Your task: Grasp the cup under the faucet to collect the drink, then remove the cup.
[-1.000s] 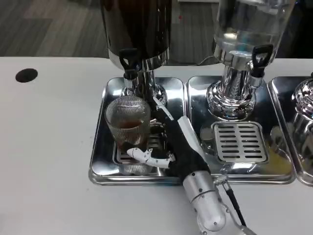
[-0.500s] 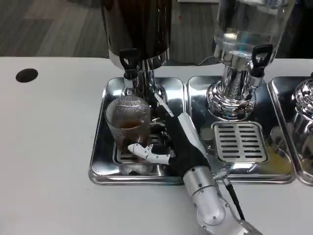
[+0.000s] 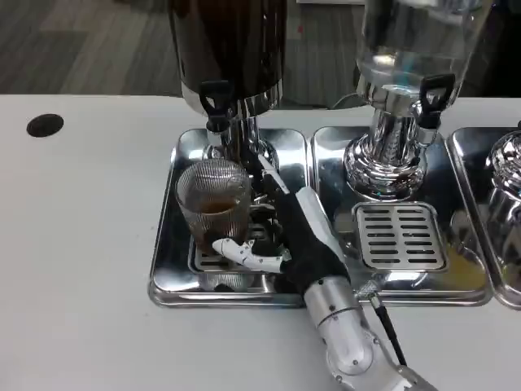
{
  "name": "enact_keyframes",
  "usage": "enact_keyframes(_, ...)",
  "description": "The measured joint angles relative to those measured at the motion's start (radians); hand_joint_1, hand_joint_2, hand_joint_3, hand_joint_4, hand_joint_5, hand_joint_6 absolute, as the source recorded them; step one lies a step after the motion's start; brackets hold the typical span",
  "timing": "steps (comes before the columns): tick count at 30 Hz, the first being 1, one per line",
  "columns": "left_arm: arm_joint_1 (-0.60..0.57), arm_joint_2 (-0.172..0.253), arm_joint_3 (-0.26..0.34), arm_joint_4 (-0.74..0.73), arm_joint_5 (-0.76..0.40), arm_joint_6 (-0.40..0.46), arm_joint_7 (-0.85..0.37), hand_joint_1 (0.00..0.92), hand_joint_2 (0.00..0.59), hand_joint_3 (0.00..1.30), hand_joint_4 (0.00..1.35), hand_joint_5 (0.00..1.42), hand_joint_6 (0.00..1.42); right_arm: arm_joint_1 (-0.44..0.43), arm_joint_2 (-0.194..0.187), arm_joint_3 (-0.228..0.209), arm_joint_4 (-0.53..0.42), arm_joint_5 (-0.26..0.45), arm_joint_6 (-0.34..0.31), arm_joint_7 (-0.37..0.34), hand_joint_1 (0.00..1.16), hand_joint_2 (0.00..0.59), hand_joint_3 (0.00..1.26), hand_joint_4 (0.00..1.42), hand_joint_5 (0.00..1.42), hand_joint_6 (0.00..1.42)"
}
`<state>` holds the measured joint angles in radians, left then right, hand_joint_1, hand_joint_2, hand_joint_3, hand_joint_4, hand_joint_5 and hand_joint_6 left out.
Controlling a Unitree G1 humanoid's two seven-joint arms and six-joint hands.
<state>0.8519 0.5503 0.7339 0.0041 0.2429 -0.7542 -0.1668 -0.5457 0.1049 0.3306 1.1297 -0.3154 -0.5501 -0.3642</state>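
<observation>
A ribbed clear glass cup (image 3: 213, 199) with a little brown drink in it stands on the drip grate of the left steel tray (image 3: 167, 244), right below the black faucet (image 3: 215, 102) of the dark dispenser (image 3: 228, 41). My right hand (image 3: 293, 232) wraps around the cup from its right side. The thumb (image 3: 244, 252) lies across the cup's lower front, and the other fingers (image 3: 269, 177) reach behind it by the dispenser's column. No stream runs from the faucet.
A clear dispenser (image 3: 407, 49) with its own black faucet stands on a second tray with a slotted grate (image 3: 399, 236) to the right. A third chrome dispenser (image 3: 509, 171) sits at the far right edge. A dark hole (image 3: 44, 125) marks the bare white table at left.
My right forearm and hand have barely moved, the thumb still against the cup's base. The cup stays under the faucet.
</observation>
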Motion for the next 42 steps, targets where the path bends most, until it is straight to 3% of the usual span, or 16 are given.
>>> enact_keyframes(8, 0.0, 0.0, 0.0, 0.002, 0.0, -0.011, 0.0, 0.0, 0.0, 0.0, 0.0, 0.0, 0.0, 0.0, 0.0, 0.006, -0.005, 0.0, 0.006, -0.005, 0.91, 0.177, 0.05, 0.09, 0.12, 0.16)
enact_keyframes(25, -0.03, 0.0, -0.008, -0.004, 0.0, -0.01, 0.0, 0.0, 0.0, 0.0, 0.0, 0.0, 0.0, 0.001, 0.0, 0.006, -0.024, 0.003, 0.026, -0.015, 0.9, 0.19, 0.25, 0.27, 0.29, 0.32)
enact_keyframes(42, -0.035, -0.001, -0.011, -0.032, 0.0, 0.006, 0.0, 0.0, 0.0, 0.0, 0.0, 0.0, 0.0, 0.001, 0.0, 0.001, -0.035, 0.023, 0.036, -0.014, 0.88, 0.199, 0.29, 0.29, 0.34, 0.4)
